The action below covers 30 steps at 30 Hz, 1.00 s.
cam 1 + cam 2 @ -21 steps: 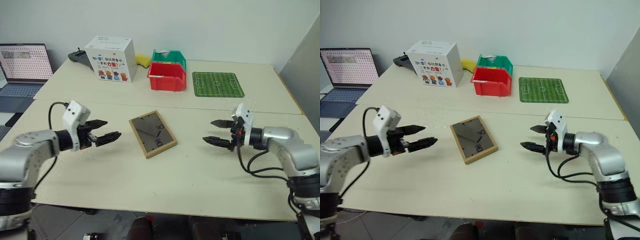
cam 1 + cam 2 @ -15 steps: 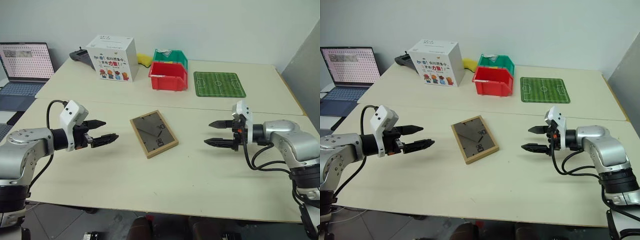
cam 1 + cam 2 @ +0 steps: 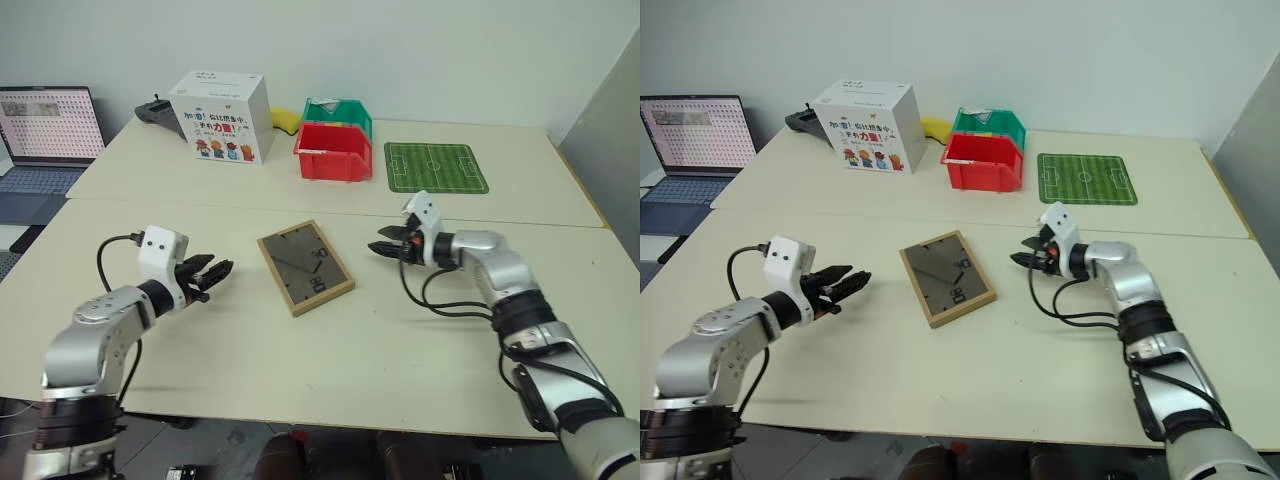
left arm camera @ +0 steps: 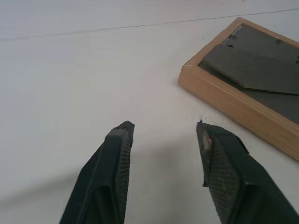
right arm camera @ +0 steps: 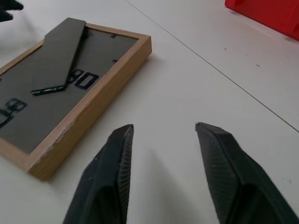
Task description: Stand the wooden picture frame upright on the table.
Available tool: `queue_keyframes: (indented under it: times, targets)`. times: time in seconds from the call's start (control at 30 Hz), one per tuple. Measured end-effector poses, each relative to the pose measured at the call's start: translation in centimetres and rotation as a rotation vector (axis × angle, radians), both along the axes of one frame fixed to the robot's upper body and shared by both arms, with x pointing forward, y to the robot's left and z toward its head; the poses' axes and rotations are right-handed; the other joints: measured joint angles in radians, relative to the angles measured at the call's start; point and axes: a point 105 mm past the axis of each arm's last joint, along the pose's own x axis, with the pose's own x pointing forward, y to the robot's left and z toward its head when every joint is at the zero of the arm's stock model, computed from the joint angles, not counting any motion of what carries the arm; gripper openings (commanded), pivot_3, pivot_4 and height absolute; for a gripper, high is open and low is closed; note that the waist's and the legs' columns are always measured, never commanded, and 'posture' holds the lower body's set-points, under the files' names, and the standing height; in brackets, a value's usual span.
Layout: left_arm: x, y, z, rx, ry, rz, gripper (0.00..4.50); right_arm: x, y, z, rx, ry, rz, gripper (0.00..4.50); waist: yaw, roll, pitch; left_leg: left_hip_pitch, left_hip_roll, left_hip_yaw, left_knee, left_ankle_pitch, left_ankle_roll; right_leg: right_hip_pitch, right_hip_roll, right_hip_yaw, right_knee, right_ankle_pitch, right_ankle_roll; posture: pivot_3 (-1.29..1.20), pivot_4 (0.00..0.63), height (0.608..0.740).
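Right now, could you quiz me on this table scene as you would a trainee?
1. True or false: the wooden picture frame stands upright on the table.
2. Which side of the frame faces up? A) picture B) back panel
3. What does either gripper hold?

Key:
1. False; it lies flat.
2. B.
3. Nothing; the left gripper and right gripper are open, one on each side of the frame.

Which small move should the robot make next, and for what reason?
Probably bring the right hand closer to the wooden picture frame edge. The frame lies flat, back panel up, on the table; both hands are open, empty and apart from it, the left hand farther.
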Motion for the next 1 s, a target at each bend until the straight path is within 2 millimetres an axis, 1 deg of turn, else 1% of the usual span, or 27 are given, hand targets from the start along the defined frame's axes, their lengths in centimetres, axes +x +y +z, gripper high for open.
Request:
queue_keyframes:
  times: [0.13, 0.17, 0.2, 0.23, 0.33, 0.37, 0.4, 0.5, 0.6, 0.77, 0.9, 1.0]
  targets:
    - [0.6, -1.9, -1.4, -0.046, 0.009, 0.076, 0.62, 0.2, 2.1, -1.8, -0.012, 0.018, 0.003, 0.33, 0.001, 0.000, 0.000, 0.000, 0.000, 0.000, 0.000, 0.000, 0.000, 0.000, 0.000, 0.000, 0.001, 0.000, 0.000, 0.00, 0.150, 0.740]
    - [0.7, -2.3, -1.7, -0.049, 0.016, 0.083, 0.52, 0.2, 2.5, -2.1, -0.010, 0.022, 0.006, 0.24, 0.000, 0.000, 0.000, 0.000, 0.000, 0.000, 0.000, 0.000, 0.000, 0.000, 0.000, 0.001, 0.001, 0.000, 0.000, 0.00, 0.150, 0.740]
    - [0.8, -2.6, -1.9, -0.051, 0.019, 0.085, 0.25, 0.2, 2.7, -2.3, -0.013, 0.024, 0.005, 0.00, 0.000, 0.000, 0.000, 0.000, 0.000, 0.001, 0.000, 0.000, 0.000, -0.001, 0.000, 0.001, 0.002, 0.000, 0.000, 0.00, 0.150, 0.740]
    - [0.8, -2.9, -2.0, -0.051, 0.022, 0.087, 0.05, 0.2, 2.8, -2.5, -0.016, 0.024, 0.004, 0.00, 0.000, 0.000, 0.000, 0.000, 0.000, 0.001, 0.000, 0.000, 0.000, -0.001, 0.000, 0.001, 0.003, 0.000, 0.000, 0.00, 0.150, 0.740]
    - [1.0, -3.0, -2.1, -0.051, 0.024, 0.100, 0.01, 0.3, 2.8, -2.6, -0.025, 0.016, 0.006, 0.00, -0.001, 0.000, 0.000, 0.000, 0.000, 0.002, 0.000, 0.000, 0.000, -0.003, 0.000, 0.001, 0.005, 0.000, 0.000, 0.00, 0.150, 0.740]
    - [1.2, -3.5, -2.4, -0.052, 0.034, 0.087, 0.01, 0.1, 3.1, -2.6, -0.022, 0.018, 0.015, 0.00, -0.001, 0.000, 0.000, 0.000, -0.001, 0.002, 0.000, 0.000, 0.000, -0.003, 0.000, 0.001, 0.005, 0.000, 0.000, 0.00, 0.150, 0.740]
    - [1.3, -4.3, -2.7, -0.058, 0.050, 0.061, 0.01, -0.2, 3.8, -2.7, -0.012, 0.025, 0.042, 0.00, -0.001, 0.000, 0.000, 0.000, -0.001, 0.002, 0.000, 0.000, -0.001, -0.003, 0.000, 0.001, 0.005, 0.000, 0.000, 0.00, 0.150, 0.740]
    - [1.4, -5.9, -3.1, -0.061, 0.066, 0.009, 0.01, -0.8, 4.8, -2.7, 0.002, 0.033, 0.087, 0.00, -0.001, 0.000, 0.000, 0.000, 0.000, 0.002, 0.000, 0.001, -0.001, -0.004, 0.000, 0.001, 0.006, 0.000, 0.000, 0.00, 0.150, 0.740]
    - [1.6, -6.8, -3.2, -0.044, 0.075, -0.027, 0.01, -1.2, 4.5, -2.7, 0.004, 0.031, 0.094, 0.00, 0.000, 0.000, 0.000, 0.000, 0.000, 0.002, 0.000, 0.001, -0.001, -0.004, 0.000, 0.001, 0.006, 0.000, 0.000, 0.00, 0.150, 0.740]
    - [1.8, -8.5, -3.3, -0.016, 0.080, -0.090, 0.01, -2.9, 3.0, -3.1, -0.016, 0.040, 0.106, 0.00, 0.007, -0.001, -0.001, 0.000, -0.001, 0.001, 0.000, 0.001, -0.001, -0.003, 0.000, 0.001, 0.005, 0.000, 0.000, 0.00, 0.150, 0.740]
    - [1.7, -9.8, -3.4, 0.007, 0.086, -0.152, 0.01, -4.5, 1.4, -3.3, -0.050, 0.049, 0.115, 0.00, 0.008, -0.001, -0.001, 0.000, -0.002, 0.001, 0.000, 0.001, 0.000, -0.003, 0.000, 0.001, 0.005, 0.000, 0.000, 0.00, 0.150, 0.740]
    - [1.1, -11.0, -3.4, 0.029, 0.105, -0.226, 0.01, -6.4, -0.2, -3.6, -0.086, 0.064, 0.114, 0.00, 0.009, -0.001, -0.001, 0.000, -0.002, 0.001, 0.000, 0.001, 0.000, -0.002, 0.001, 0.001, 0.005, 0.000, 0.000, 0.00, 0.150, 0.740]
